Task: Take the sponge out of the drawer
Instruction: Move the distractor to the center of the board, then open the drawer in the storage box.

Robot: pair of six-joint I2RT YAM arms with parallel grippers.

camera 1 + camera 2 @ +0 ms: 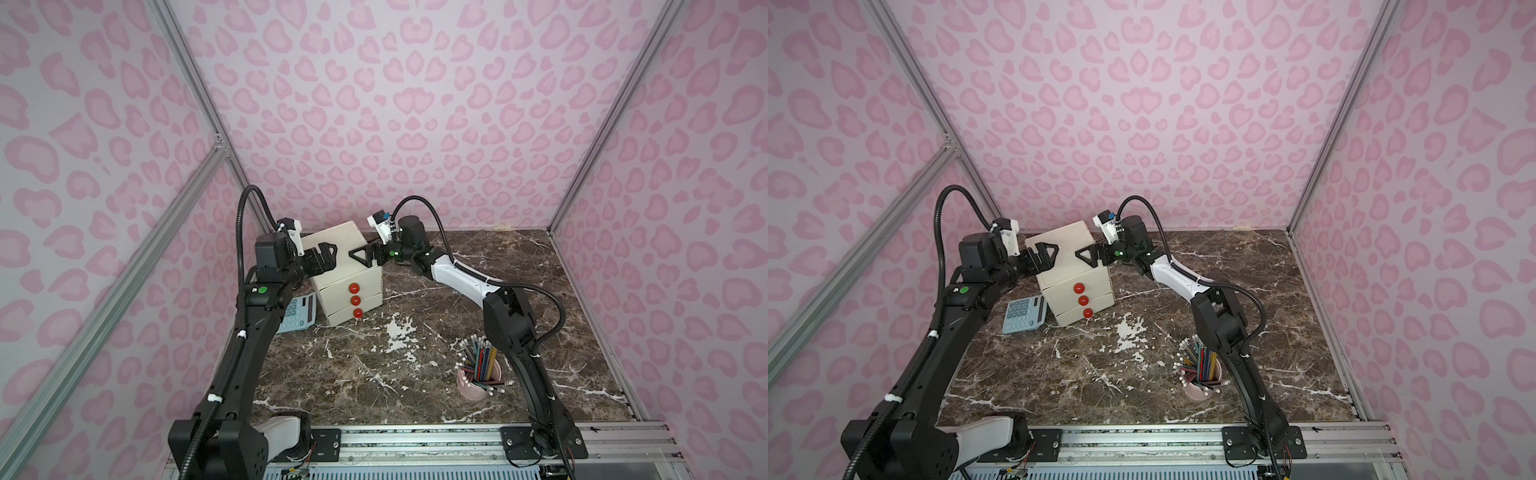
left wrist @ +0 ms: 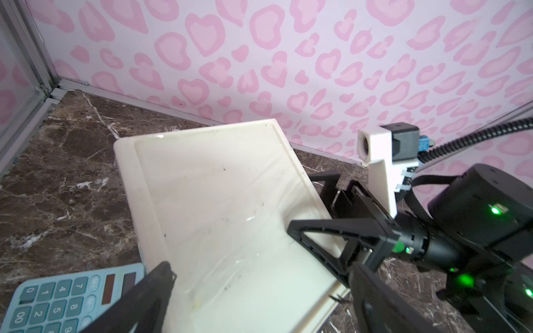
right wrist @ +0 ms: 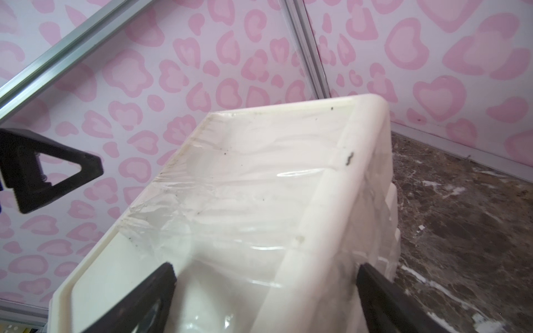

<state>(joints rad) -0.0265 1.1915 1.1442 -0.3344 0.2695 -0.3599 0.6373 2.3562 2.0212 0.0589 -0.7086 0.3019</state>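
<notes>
A cream drawer unit [image 1: 345,239] [image 1: 1065,241] stands at the back left of the marble table, with three red knobs [image 1: 355,300] down its front. All three drawers look pushed in. The sponge is hidden. My left gripper [image 1: 328,255] [image 2: 259,271] hovers open over the left part of the unit's top [image 2: 219,201]. Facing it, my right gripper [image 1: 361,255] [image 3: 265,269] is open over the top's right edge [image 3: 259,187], one finger on either side of that edge. Neither holds anything.
A light blue calculator [image 1: 297,318] [image 2: 66,299] lies against the unit's left side. A pink cup of pencils [image 1: 478,374] stands front right by the right arm. Pink patterned walls close in the back and both sides.
</notes>
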